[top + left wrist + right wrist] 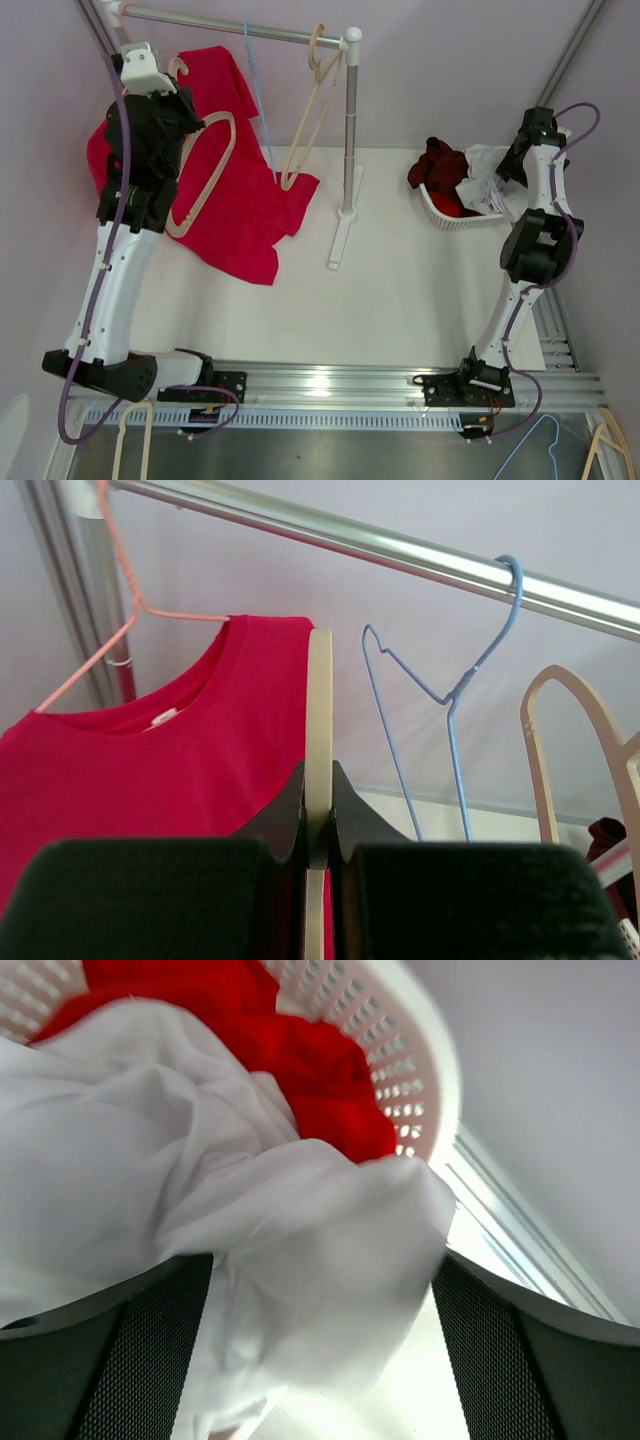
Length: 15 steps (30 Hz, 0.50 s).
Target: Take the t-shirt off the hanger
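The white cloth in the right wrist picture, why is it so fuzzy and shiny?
Right wrist view: the white cloth sits very close to the lens, so it is out of focus, and the bright patch below it is washed out. Left wrist view: the dark fingers are blurry too, yet the red t-shirt looks sharp. Top view: the metal base rail glares.

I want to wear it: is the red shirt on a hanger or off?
On. The red t-shirt hangs from the pink wire hanger, whose wire runs inside the collar.
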Each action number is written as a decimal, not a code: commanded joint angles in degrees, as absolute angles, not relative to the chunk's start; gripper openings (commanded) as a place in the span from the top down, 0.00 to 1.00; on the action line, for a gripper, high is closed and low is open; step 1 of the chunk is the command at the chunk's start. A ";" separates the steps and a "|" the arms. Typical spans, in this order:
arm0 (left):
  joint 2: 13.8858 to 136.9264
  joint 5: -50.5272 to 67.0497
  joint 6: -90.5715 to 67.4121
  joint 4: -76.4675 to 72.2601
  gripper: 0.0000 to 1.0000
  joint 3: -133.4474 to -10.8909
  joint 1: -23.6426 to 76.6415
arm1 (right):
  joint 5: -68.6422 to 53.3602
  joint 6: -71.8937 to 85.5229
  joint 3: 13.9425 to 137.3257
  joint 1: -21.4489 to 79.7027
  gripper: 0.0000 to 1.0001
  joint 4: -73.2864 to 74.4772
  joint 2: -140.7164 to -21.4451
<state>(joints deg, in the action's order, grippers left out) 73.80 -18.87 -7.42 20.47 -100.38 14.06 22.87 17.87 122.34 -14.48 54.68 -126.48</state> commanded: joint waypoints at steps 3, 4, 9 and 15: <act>74.79 -9.94 -3.70 7.92 0.99 -98.00 13.10 | 25.05 17.23 125.69 -14.59 0.06 55.82 -118.31; 75.14 -7.76 -3.08 6.87 0.99 -98.09 12.92 | 24.87 17.23 125.51 -14.59 0.06 54.77 -117.26; 77.87 -5.63 -2.99 3.79 0.99 -99.05 12.48 | 20.14 17.14 122.97 -14.59 0.05 50.90 -109.44; 81.20 -6.15 -2.55 -1.06 0.99 -100.72 12.31 | 9.78 16.96 108.65 -14.50 0.01 37.30 -95.31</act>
